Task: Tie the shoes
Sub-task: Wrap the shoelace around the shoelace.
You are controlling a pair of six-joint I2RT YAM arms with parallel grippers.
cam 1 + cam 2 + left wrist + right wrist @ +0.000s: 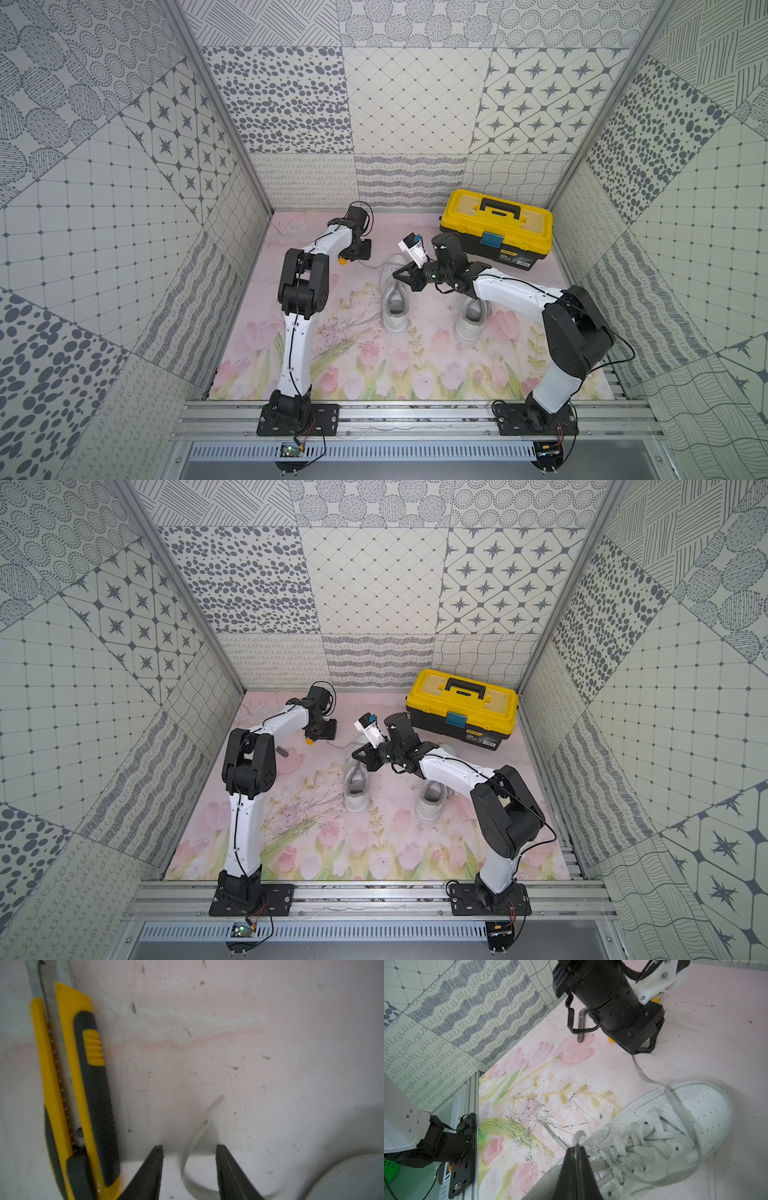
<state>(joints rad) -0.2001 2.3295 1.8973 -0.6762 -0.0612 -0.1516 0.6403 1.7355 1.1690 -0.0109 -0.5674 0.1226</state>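
Risk: left gripper (189, 1148) has fingers apart, free lace end (200, 1130) loose between them; closing off-line could miss it or nudge the utility knife (83, 1088) just outside one finger. Right gripper (577, 1148) pinches a lace loop (578, 1137), shoe (675, 1126) directly below its tips. Left arm stretched far, wrist pitched down; right arm bent low across the second shoe (469, 328).

My left arm (295, 345) stretches forward with its wrist bent down, and my left gripper (189, 1148) hangs with fingers parted. My right arm (511, 291) reaches inward and low, my right gripper (577, 1148) pinched tight on a lace (576, 1138).
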